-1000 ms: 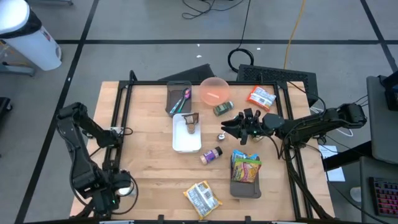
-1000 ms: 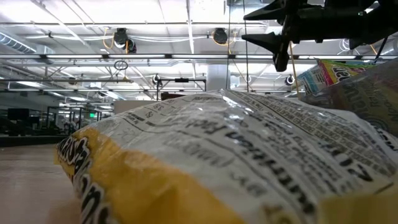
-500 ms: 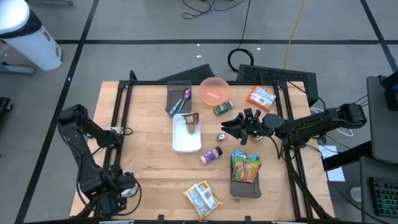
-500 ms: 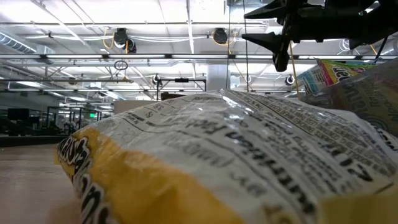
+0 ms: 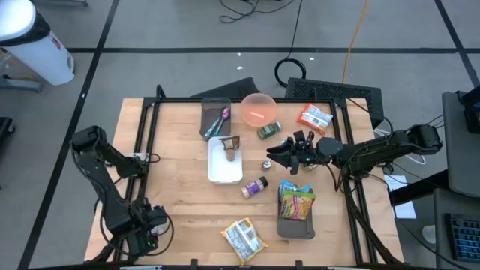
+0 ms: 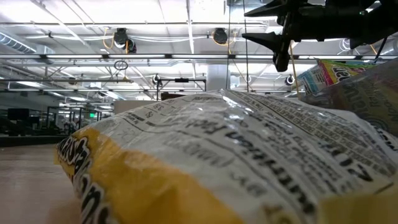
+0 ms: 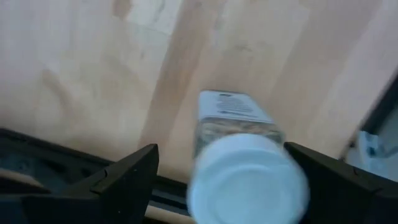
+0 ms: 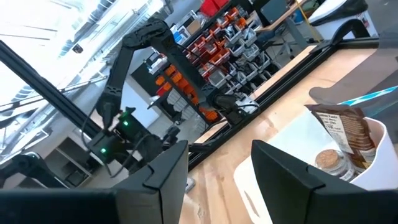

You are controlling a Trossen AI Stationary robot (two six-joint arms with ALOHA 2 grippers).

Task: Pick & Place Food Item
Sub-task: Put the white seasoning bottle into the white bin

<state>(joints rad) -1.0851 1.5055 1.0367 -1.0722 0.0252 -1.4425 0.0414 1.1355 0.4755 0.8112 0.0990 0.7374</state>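
Observation:
A clear jar with a white lid (image 7: 245,174) stands on the wood table at its near left corner. My left gripper (image 7: 221,149) is open, with one finger on either side of the jar's lid end; in the high view it (image 5: 144,225) covers the jar. My right gripper (image 5: 279,155) is open and empty, held above the table right of centre, beside a small jar (image 5: 268,163). It also shows in the low view (image 6: 249,26) and in its own wrist view (image 8: 217,168).
A white tray (image 5: 220,174) holds a brown pouch (image 5: 232,144). A pink bowl (image 5: 259,110), a dark bin (image 5: 215,118), a green jar (image 5: 269,131) and an orange packet (image 5: 315,117) stand far. A black-capped bottle (image 5: 255,187), a snack bag in a dark tray (image 5: 297,204) and a yellow bag (image 5: 244,238) lie near.
My left gripper has come down and now stands over the white-lidded jar, which was beside it before. The jar has stayed where it was.

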